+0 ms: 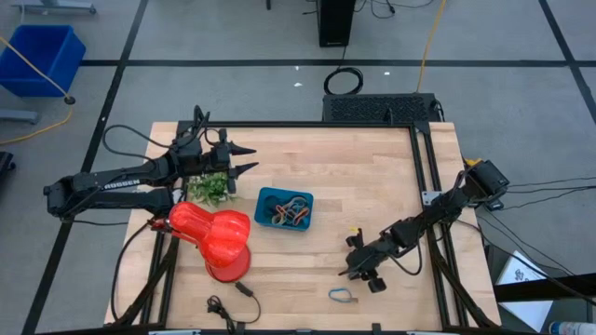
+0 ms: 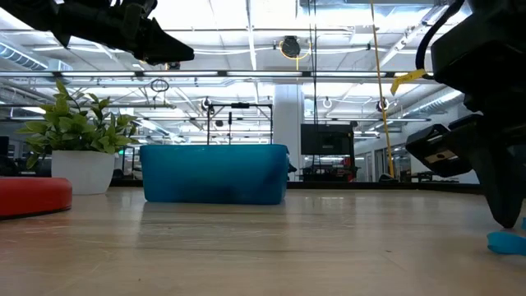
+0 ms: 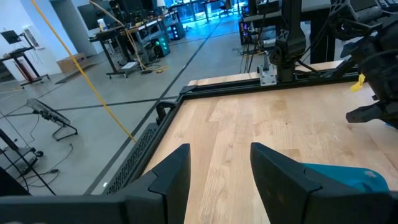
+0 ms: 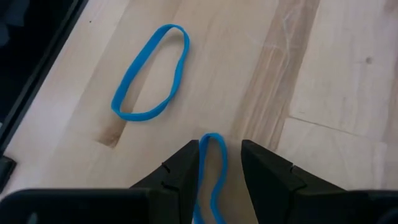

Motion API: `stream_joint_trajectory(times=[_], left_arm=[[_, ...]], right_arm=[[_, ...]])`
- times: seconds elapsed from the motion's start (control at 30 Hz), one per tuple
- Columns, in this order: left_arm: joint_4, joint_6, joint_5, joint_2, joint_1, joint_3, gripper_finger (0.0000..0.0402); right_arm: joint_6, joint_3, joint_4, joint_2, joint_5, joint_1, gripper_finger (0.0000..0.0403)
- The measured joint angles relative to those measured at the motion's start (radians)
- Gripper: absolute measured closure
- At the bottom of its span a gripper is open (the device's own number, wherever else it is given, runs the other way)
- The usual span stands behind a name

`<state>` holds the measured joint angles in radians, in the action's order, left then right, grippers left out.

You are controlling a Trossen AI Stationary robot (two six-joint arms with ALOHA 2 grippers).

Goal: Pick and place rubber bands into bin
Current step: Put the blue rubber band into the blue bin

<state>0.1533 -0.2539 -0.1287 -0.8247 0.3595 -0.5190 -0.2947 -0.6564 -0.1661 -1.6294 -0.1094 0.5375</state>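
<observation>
Rubber bands in tan, orange and black lie heaped inside the teal bin, which sits near the centre of the wooden table in the overhead view. From the bin, a green plant stands at nine o'clock and a red desk lamp stands at seven o'clock.

At about four o'clock from the bin, the right gripper is down at the table surface, its two dark fingers parted a little on either side of a thin blue rubber band. The loop lies between the tips; the tips do not pinch it. A second blue band lies flat and free on the wood just ahead of that gripper, near the table's front edge.

At roughly ten o'clock from the bin, the left gripper hangs above the table beside the plant, fingers spread apart with nothing between them.

A blue crate stands on the floor well away from the table, beyond its far left corner.
</observation>
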Motion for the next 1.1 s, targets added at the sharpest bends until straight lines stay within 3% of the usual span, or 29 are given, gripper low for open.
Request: stream_joint_trajectory(times=[0.5, 0.8, 0.9, 1.1], left_arm=[[0.000, 0.000, 0.000, 0.000, 0.000, 0.000, 0.0227], [0.000, 0.000, 0.000, 0.000, 0.000, 0.000, 0.0227], [0.000, 0.000, 0.000, 0.000, 0.000, 0.000, 0.0227], [0.000, 0.001, 0.000, 0.000, 0.000, 0.000, 0.0227]], right_arm=[[0.046, 0.010, 0.022, -0.007, 0.016, 0.000, 0.0395], [0.009, 0.013, 0.013, 0.020, 0.008, -0.014, 0.0402], [0.076, 0.016, 0.024, 0.073, 0.081, -0.014, 0.0402], [0.234, 0.015, 0.004, 0.217, 0.346, -0.039, 0.0402]])
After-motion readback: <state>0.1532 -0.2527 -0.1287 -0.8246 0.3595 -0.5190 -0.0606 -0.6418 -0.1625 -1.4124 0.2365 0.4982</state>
